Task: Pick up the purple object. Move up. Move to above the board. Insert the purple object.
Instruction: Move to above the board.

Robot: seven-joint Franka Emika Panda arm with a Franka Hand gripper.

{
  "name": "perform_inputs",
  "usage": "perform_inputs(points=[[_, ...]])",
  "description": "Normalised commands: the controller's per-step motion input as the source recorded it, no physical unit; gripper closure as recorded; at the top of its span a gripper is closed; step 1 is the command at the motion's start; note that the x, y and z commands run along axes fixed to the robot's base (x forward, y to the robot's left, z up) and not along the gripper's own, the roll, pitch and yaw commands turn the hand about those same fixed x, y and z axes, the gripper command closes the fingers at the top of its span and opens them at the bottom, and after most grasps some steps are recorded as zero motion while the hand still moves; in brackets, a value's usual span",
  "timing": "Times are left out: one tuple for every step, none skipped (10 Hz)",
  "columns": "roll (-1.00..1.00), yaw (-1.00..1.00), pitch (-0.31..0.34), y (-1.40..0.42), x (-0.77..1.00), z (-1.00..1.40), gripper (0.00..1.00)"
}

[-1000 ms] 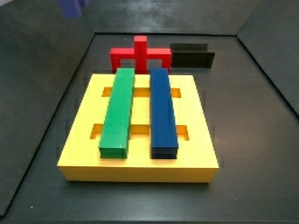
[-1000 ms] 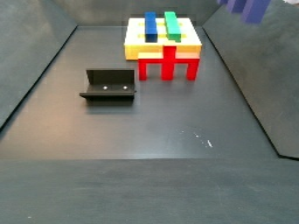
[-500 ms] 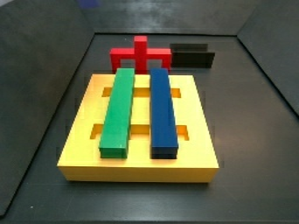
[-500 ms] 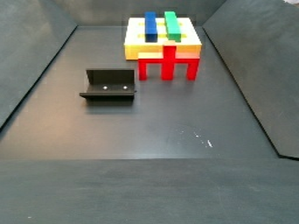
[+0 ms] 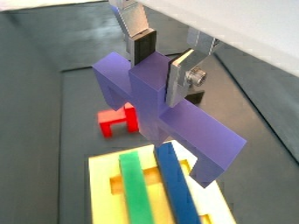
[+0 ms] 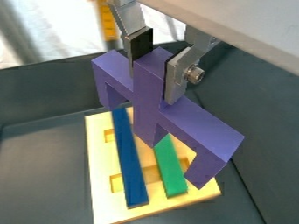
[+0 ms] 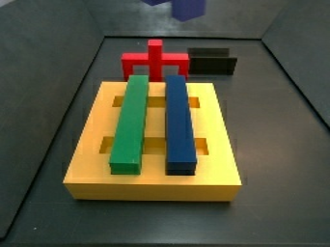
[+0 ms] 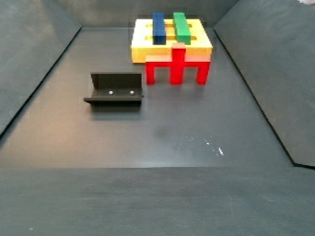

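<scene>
My gripper (image 5: 162, 61) is shut on the central upright of the purple object (image 5: 176, 122), which hangs in the air with its crossbar slanted over the board (image 5: 105, 188). Both wrist views show this grip (image 6: 159, 59) on the purple object (image 6: 152, 96). The yellow board (image 6: 100, 149) lies below, bearing a long blue bar (image 6: 126, 157) and a long green bar (image 6: 172, 166). In a side view only a bit of the purple object (image 7: 184, 7) shows at the top edge, beyond the board (image 7: 91, 154). The gripper itself is out of both side views.
A red cross-shaped block (image 7: 154, 60) stands against the board's far side; it also shows in another side view (image 8: 179, 66). The black fixture (image 8: 114, 90) sits on the dark floor apart from the board. Grey walls ring the floor.
The purple piece at the top edge of a side view has moved to the right, toward the board's line. It has left the other side view's frame.
</scene>
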Motion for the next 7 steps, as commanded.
perform_inputs(points=[[0.03,1.00,0.066,-0.17,0.15,0.05,1.00],[0.03,1.00,0.072,-0.12,0.11,0.04,1.00],[0.03,1.00,0.080,-0.08,0.11,0.02,1.00],[0.04,1.00,0.089,-0.07,0.11,0.01,1.00],[0.04,1.00,0.100,-0.05,0.09,0.01,1.00],[0.05,1.00,0.111,-0.04,0.08,0.01,1.00],[0.05,1.00,0.119,-0.04,0.07,0.01,1.00]])
